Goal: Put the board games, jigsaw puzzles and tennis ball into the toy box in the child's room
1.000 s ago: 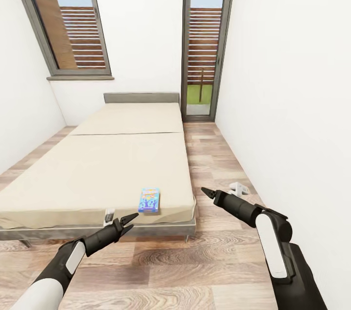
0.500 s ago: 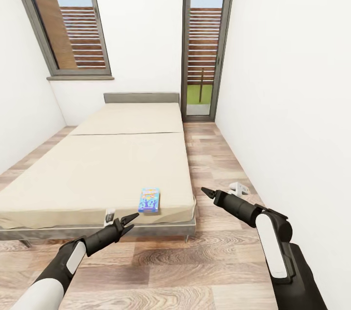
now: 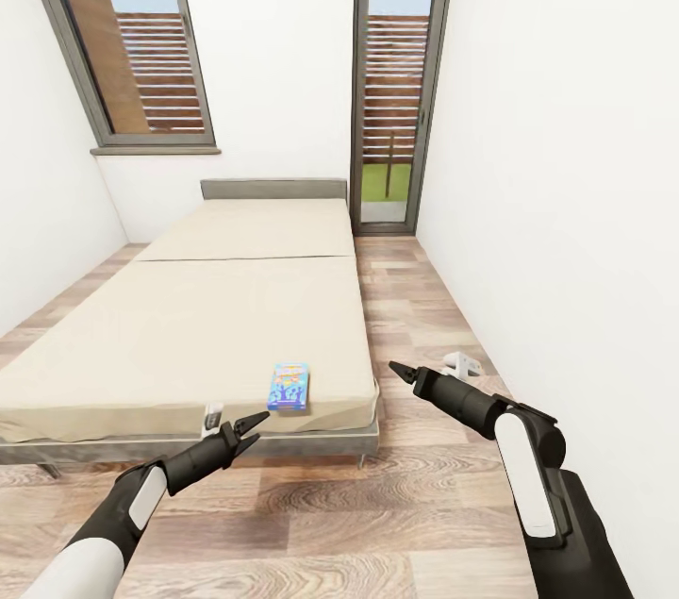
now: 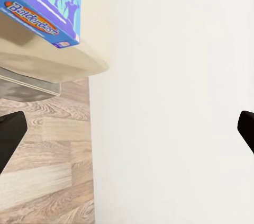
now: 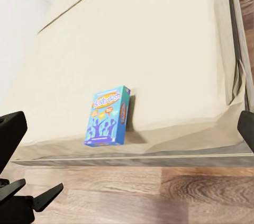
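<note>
- The small blue board game (image 3: 289,387) lies flat on the beige mattress of the bed (image 3: 189,335), close to the foot edge and toward the corner nearest the right-hand wall.
- The left end effector (image 3: 247,429) hovers above the wood floor, just short of the bed's foot and a little left of the box; its fingers are spread and hold nothing.
- The right end effector (image 3: 400,372) hangs over the floor strip between bed and wall, well clear of the box. Its fingertips (image 5: 10,128) sit at the far edges of the right wrist view, so it also reads as spread and empty.
- The step in hand looks like picking this box up, and the left arm seems the better placed.
- To do it well: bring the spread fingers over the box, line them across its narrower width, and close on the two long edges.
- The box is thin and the mattress soft, so pressing down may sink it; a shallow approach from the foot edge should give a surer hold.
</note>
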